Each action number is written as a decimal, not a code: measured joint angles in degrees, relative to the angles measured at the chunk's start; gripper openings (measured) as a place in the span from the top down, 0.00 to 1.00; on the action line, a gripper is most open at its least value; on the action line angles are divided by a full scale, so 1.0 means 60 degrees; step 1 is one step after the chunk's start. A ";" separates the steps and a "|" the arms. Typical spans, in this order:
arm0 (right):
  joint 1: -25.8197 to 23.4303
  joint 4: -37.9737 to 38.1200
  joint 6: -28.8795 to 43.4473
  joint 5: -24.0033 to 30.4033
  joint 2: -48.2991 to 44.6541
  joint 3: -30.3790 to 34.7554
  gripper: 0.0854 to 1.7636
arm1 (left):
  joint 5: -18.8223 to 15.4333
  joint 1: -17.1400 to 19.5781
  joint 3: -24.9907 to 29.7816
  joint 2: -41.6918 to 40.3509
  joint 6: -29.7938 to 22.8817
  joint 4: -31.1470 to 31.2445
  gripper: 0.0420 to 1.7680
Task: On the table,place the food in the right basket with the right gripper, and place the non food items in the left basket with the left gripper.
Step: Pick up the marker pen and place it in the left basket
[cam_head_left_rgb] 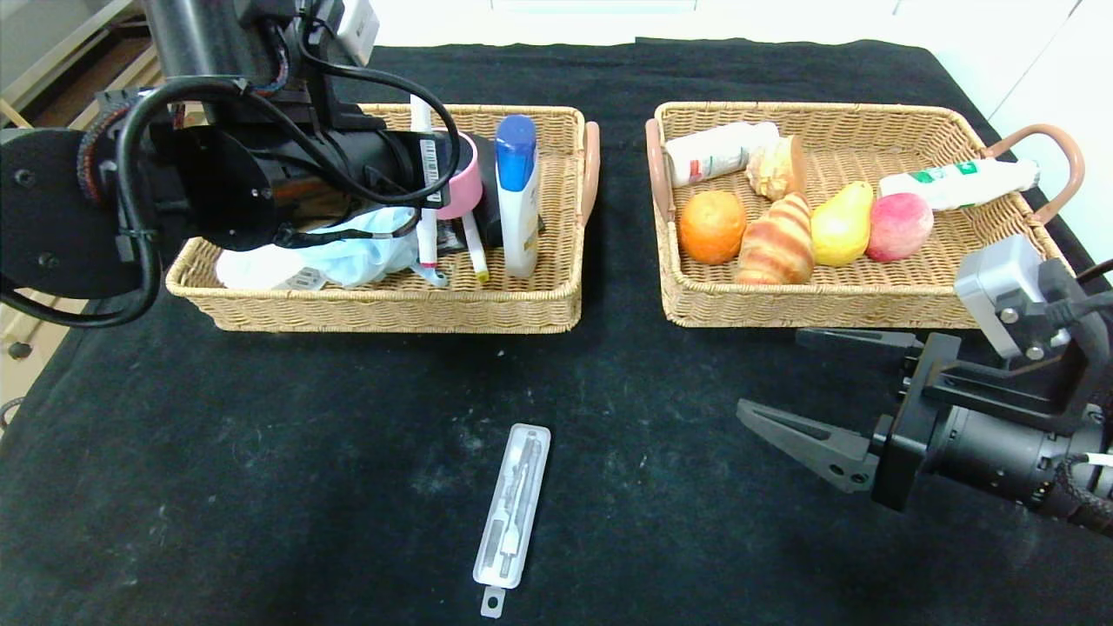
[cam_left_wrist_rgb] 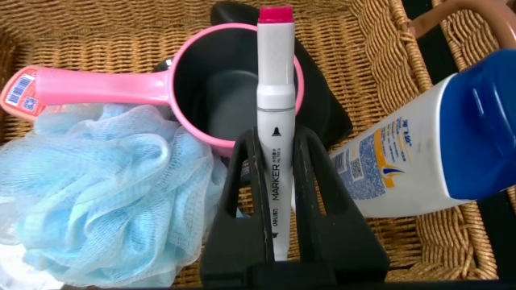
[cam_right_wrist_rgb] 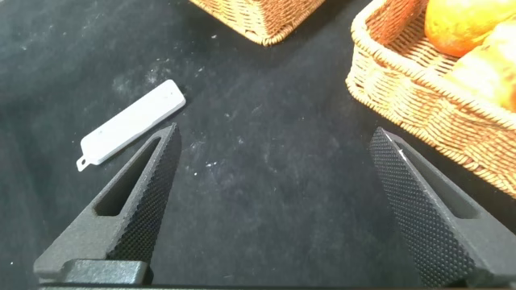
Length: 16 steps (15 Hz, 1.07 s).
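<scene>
A staged lab or test room: a table [cam_head_left_rgb: 261,487] draped in black cloth, two wicker baskets [cam_head_left_rgb: 391,304] of sorting props, white walls, wooden shelving [cam_head_left_rgb: 52,61] to one side.

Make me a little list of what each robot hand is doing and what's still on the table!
left gripper: shut on the marker, held over the left basket
right gripper: open, holding nothing, above the table in front of the right basket
left on table: a clear plastic case, lying flat near the front edge
right basket holds: orange, croissant, pear, peach and more
</scene>
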 joint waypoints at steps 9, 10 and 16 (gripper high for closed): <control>0.0008 0.0000 -0.0008 -0.0004 -0.0028 0.0010 0.03 | 0.0014 -0.0051 0.0124 0.0240 0.0228 -0.0417 0.55; 0.0004 -0.0002 0.0000 0.0000 -0.0028 0.0010 0.03 | 0.0018 -0.0061 0.0138 0.0240 0.0246 -0.0412 0.50; 0.0010 -0.0002 -0.0012 -0.0004 -0.0028 0.0010 0.03 | 0.0203 -0.0189 0.0266 0.0207 0.0333 -0.0380 0.25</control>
